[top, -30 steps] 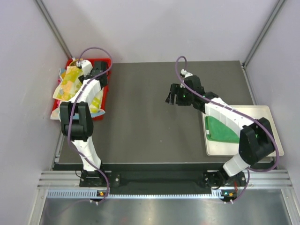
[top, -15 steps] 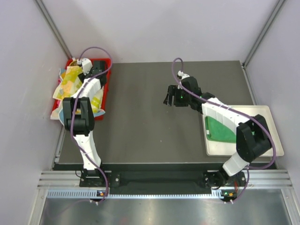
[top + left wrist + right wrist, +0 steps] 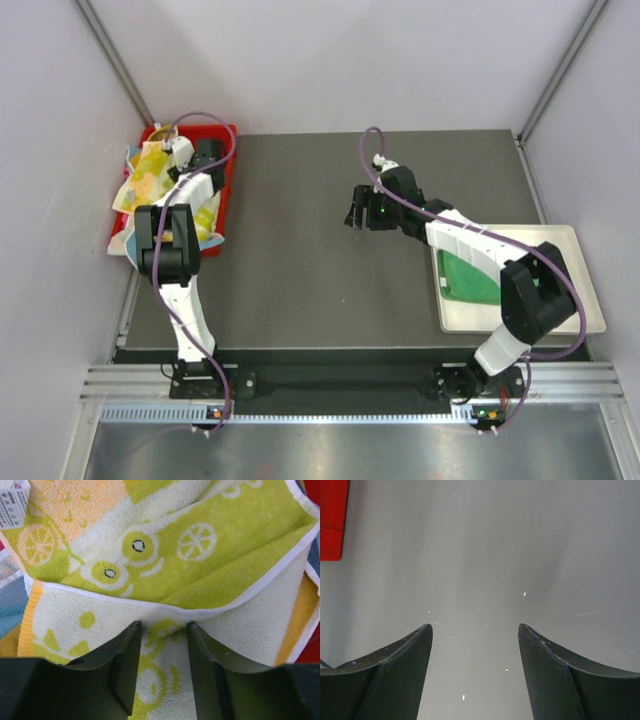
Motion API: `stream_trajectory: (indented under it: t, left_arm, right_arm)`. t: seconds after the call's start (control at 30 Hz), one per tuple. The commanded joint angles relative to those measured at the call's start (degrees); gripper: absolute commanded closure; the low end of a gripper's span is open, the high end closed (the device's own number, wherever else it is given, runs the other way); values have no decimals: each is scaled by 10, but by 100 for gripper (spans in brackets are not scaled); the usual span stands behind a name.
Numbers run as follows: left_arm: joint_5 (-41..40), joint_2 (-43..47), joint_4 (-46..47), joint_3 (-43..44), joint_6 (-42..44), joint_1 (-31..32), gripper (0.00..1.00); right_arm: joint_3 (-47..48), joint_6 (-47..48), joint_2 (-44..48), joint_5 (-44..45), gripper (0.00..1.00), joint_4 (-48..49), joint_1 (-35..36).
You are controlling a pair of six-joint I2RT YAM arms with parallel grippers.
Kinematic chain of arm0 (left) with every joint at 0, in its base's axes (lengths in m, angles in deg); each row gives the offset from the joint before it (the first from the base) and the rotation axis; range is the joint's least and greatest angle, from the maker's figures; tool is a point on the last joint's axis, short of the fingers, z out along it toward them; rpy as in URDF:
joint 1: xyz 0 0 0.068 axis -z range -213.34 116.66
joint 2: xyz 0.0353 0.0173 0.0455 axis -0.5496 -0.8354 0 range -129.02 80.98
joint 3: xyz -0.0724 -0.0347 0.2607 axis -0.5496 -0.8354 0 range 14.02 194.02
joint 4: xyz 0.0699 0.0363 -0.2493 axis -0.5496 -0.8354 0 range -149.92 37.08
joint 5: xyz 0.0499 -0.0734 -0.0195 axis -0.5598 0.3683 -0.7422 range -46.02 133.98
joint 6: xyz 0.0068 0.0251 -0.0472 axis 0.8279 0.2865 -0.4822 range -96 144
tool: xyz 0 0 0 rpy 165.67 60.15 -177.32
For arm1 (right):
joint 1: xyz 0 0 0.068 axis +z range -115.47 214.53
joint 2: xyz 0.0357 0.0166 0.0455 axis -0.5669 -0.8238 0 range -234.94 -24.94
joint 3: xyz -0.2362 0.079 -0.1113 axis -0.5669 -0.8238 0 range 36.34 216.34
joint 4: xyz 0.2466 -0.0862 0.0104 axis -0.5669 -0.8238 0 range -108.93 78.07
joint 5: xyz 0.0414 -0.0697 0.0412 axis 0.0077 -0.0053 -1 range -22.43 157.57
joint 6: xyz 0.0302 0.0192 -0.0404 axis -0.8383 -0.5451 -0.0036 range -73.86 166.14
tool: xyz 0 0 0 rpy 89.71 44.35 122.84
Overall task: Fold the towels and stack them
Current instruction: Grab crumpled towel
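A heap of towels lies in the red bin (image 3: 228, 132) at the far left; the yellow pastel-patterned towel (image 3: 150, 178) is on top. In the left wrist view this towel (image 3: 165, 555) fills the frame with lime and orange fruit prints. My left gripper (image 3: 163, 626) is down on it, jaws part open, with a fold of the cloth between the fingers (image 3: 125, 665). In the top view the left gripper (image 3: 178, 148) is over the bin. A folded plain green towel (image 3: 470, 276) lies on the white tray (image 3: 575, 245). My right gripper (image 3: 358, 214) is open and empty above the dark table (image 3: 475, 555).
A light blue cloth (image 3: 10, 605) and an orange-yellow one (image 3: 305, 605) show under the patterned towel. A corner of the red bin (image 3: 332, 520) shows in the right wrist view. The grey walls stand close on both sides of the table (image 3: 300, 280).
The left arm has moved down onto the towel heap. The right gripper has drifted slightly left and to the front over the table, still open.
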Motion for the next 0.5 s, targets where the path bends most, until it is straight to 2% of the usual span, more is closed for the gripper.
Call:
stream_trajectory:
  t: [0.0, 0.07, 0.17, 0.2, 0.3, 0.47]
  left_arm:
    - [0, 1, 31, -11, -14, -7, 55]
    - [4, 5, 36, -14, -16, -10, 66]
    - [7, 12, 53, -24, -12, -13, 77]
    - [8, 14, 53, -27, -13, -13, 86]
    - [13, 26, 61, -38, -14, -14, 100]
    - [29, 91, 110, -116, -30, -13, 100]
  right_arm:
    - [1, 6, -2, 8, 31, 29, 13]
    - [1, 5, -2, 10, 31, 28, 16]
    - [1, 5, -2, 15, 31, 29, 18]
    - [1, 5, -2, 16, 31, 29, 19]
    - [1, 4, -2, 19, 32, 31, 21]
    - [3, 2, -2, 24, 32, 33, 26]
